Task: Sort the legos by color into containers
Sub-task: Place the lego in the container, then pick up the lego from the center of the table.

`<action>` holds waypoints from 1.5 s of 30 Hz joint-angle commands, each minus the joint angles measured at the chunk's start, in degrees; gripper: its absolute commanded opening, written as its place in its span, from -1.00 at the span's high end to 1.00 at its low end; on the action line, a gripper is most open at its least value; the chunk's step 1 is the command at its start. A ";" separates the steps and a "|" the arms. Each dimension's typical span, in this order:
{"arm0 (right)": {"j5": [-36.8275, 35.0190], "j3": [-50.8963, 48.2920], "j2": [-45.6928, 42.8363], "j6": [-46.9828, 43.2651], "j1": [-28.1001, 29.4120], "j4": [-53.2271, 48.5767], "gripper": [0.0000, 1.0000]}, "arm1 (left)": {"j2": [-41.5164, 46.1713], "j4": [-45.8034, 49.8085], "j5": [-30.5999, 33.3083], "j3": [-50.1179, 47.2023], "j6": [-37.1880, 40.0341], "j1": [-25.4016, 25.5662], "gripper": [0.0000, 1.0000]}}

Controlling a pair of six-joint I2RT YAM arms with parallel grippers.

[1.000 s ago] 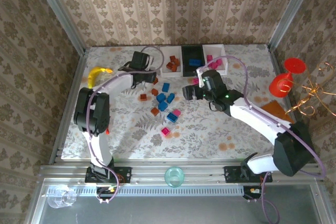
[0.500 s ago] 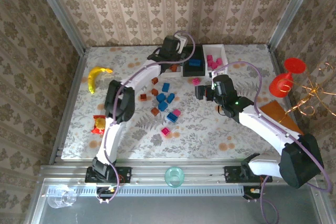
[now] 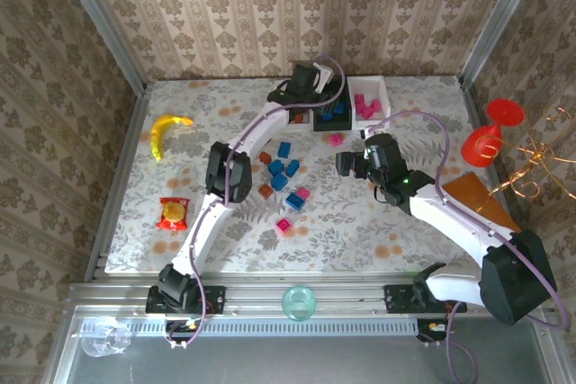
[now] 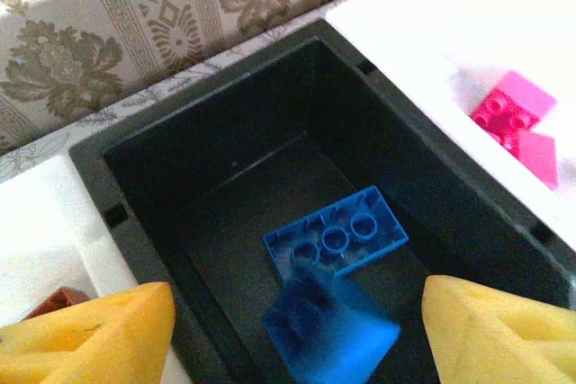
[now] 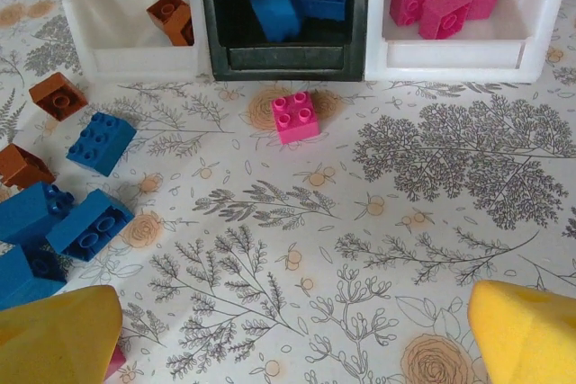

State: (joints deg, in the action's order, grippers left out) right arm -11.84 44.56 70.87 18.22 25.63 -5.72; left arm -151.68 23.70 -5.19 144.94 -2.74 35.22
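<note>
- Over the black tray [image 4: 135, 186], your left gripper [image 4: 297, 334] stood open; a blurred blue brick [image 4: 328, 325] sat loose between its fingers [image 4: 90, 330], above another blue brick [image 4: 337, 236]. Blues evidently belong there.
- Your right gripper [image 5: 288, 330] hung spread wide and empty, facing a pink brick [image 5: 297, 117] just before that tray, likely your next pick.
- No writing or brand could be read.
</note>
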 commanded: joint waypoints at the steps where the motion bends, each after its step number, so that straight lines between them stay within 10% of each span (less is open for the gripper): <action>1: -0.53 0.08 1.64 2.27 -0.31 1.31 -1.00 | 9.79 -1.32 -2.23 -5.32 0.67 -0.07 -0.58; 19: 12.67 15.79 30.27 -8.83 10.06 6.14 -0.65 | 65.03 -22.12 -0.30 -83.72 -11.24 -11.47 -0.68; 45: 8.88 33.95 49.92 -12.42 8.94 -2.81 -0.10 | 74.60 -23.61 -2.17 -98.10 -13.20 -14.74 -0.68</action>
State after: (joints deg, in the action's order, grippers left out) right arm -1.58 79.02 121.14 6.17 34.94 -5.45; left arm -77.93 1.28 -6.26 47.35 -14.83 20.84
